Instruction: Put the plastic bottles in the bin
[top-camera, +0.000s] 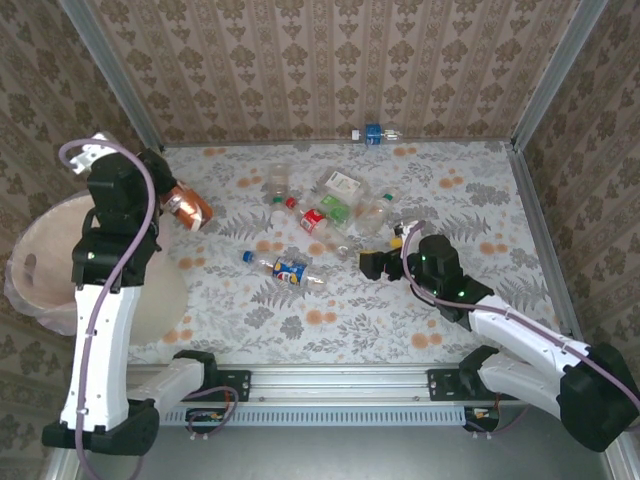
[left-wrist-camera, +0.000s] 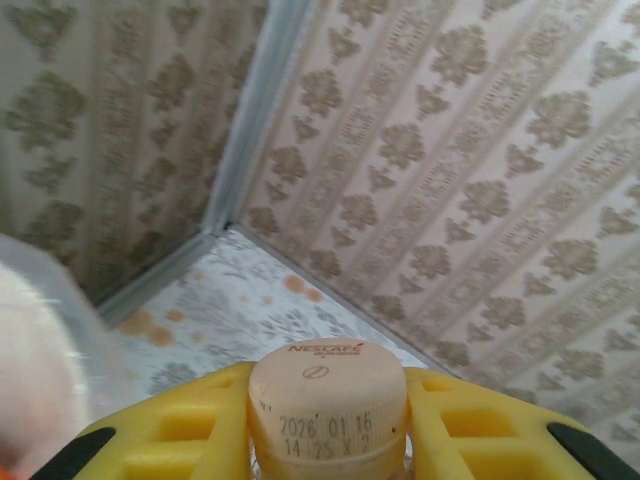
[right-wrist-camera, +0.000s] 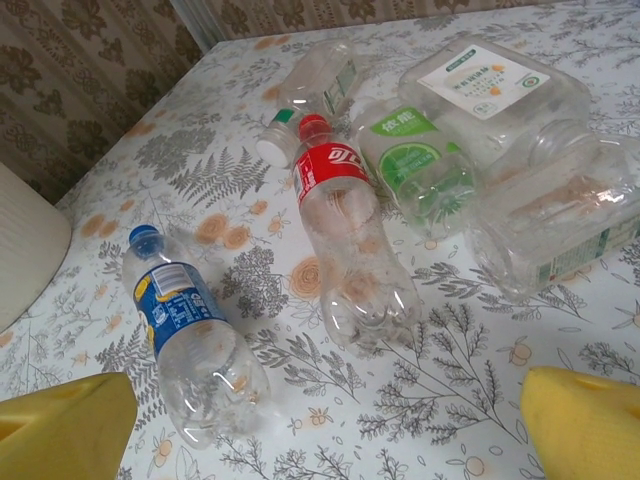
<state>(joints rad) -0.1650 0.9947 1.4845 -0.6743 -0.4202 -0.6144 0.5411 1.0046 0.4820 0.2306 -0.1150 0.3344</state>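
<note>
Wallpapered walls (top-camera: 330, 60) are closing in the flowered desk (top-camera: 470, 300) on three sides, and the bin (top-camera: 50, 250) is sitting at its left side. From above, we are seeing the left pincer (top-camera: 172, 198) raised beside the bin's far right rim, clamped on an orange-labelled bottle (top-camera: 192, 209). Its wrist camera is adding what the overhead cannot give: a beige cap (left-wrist-camera: 327, 395) with printed date digits, wedged between yellow fingers (left-wrist-camera: 180, 440).

Well to the right of the bin, the right pincer (top-camera: 376, 262) is hovering low with its jaws apart. Its own camera is showing a blue-labelled bottle (right-wrist-camera: 185, 320) lying just ahead of the bin-side fingertip. A red-labelled bottle (right-wrist-camera: 345, 240) is lying further ahead between the two tips, with a green-labelled bottle (right-wrist-camera: 415, 165) just beside it.

Another bottle (top-camera: 373, 134) is lying against the far wall, well apart from the bin. Bare desk is stretching between the bin and the blue-labelled bottle.
</note>
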